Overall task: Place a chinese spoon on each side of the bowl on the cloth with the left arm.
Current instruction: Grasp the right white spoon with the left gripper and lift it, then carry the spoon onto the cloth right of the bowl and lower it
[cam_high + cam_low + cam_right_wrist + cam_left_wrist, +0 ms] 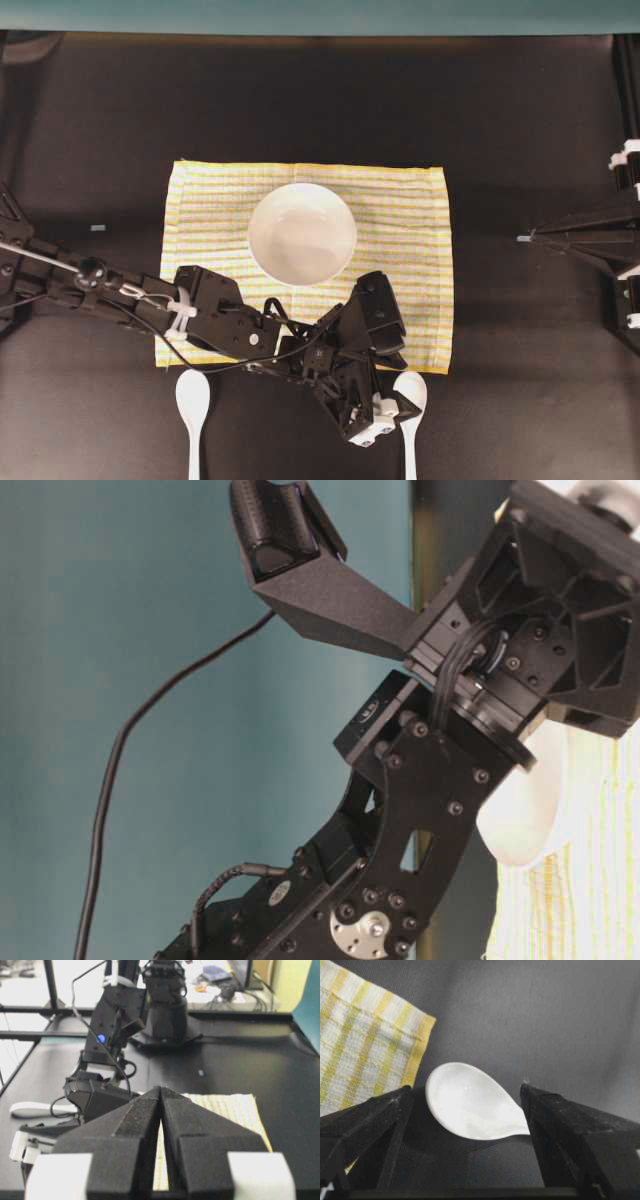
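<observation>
Two fingers (pixel 367 1125) straddle spoon (pixel 470 1105) bowl, untouched, beside cloth (pixel 365 1035) corner.

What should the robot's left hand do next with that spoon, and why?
Probably come down and close on the spoon. The left hand is open with the spoon lying between its fingers on the table, just off the cloth, so nothing is held yet.

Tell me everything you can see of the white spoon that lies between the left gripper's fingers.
The spoon is glossy white, ceramic by its look, with a deep oval scoop. It lies scoop up on the black table, just off the cloth's yellow-edged corner. The open left gripper straddles it; neither finger visibly touches it. Its handle runs out of sight behind one finger.
</observation>
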Motion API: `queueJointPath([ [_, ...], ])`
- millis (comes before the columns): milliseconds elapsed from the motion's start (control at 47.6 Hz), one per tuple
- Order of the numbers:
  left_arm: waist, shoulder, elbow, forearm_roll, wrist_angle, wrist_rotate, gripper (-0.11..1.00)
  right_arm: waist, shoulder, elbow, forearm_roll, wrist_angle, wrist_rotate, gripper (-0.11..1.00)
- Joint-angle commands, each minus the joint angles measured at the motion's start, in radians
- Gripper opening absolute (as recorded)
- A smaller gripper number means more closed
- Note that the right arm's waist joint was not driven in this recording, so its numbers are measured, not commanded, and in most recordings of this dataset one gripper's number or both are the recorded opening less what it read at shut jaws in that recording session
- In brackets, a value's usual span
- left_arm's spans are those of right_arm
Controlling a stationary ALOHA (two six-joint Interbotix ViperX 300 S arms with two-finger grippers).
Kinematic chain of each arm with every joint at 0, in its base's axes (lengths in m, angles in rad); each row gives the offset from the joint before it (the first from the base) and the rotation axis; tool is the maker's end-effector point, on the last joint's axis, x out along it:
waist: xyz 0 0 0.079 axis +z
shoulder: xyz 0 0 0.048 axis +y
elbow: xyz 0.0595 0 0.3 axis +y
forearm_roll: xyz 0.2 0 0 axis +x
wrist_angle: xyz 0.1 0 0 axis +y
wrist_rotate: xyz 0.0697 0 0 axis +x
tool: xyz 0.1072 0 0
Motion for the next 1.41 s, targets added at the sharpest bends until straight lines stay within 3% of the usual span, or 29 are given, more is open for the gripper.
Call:
queueJointPath([
  [0,0.002,-0.003,-0.012,0.003,-0.005,0.011,0.81,0.0,0.003,-0.006,0.002,-0.008,0.006,0.0],
  [84,0.005,-0.003,-0.014,0.003,0.012,0.023,0.75,0.0,0.002,-0.006,0.002,-0.008,0.006,0.0],
  [189,0.011,0.0,-0.026,0.003,0.041,0.043,0.58,0.0,0.0,-0.006,0.002,-0.009,0.006,0.0],
  [357,0.032,-0.005,-0.046,0.003,0.092,0.063,0.17,0.0,-0.002,-0.005,0.002,-0.005,0.006,0.0],
  [420,0.041,-0.018,-0.054,0.005,0.107,0.067,0.07,0.0,-0.003,-0.005,0.006,-0.005,0.006,0.0],
  [631,0.094,-0.138,-0.115,0.003,0.304,0.081,0.06,0.0,-0.006,0.003,0.008,-0.003,0.006,0.0],
  [820,0.195,-0.202,-0.207,0.005,0.551,0.212,0.06,0.0,-0.017,0.006,0.008,-0.005,0.005,0.0],
  [904,0.25,-0.198,-0.224,0.005,0.575,0.244,0.06,0.0,-0.018,0.008,0.008,-0.003,0.005,0.0],
  [1093,0.339,-0.173,-0.227,0.005,0.575,0.242,0.06,0.0,-0.023,0.006,0.008,-0.003,0.006,0.0],
  [1387,0.357,-0.109,-0.224,0.005,0.571,0.241,0.06,0.0,-0.023,0.008,0.008,-0.003,0.005,0.0],
])
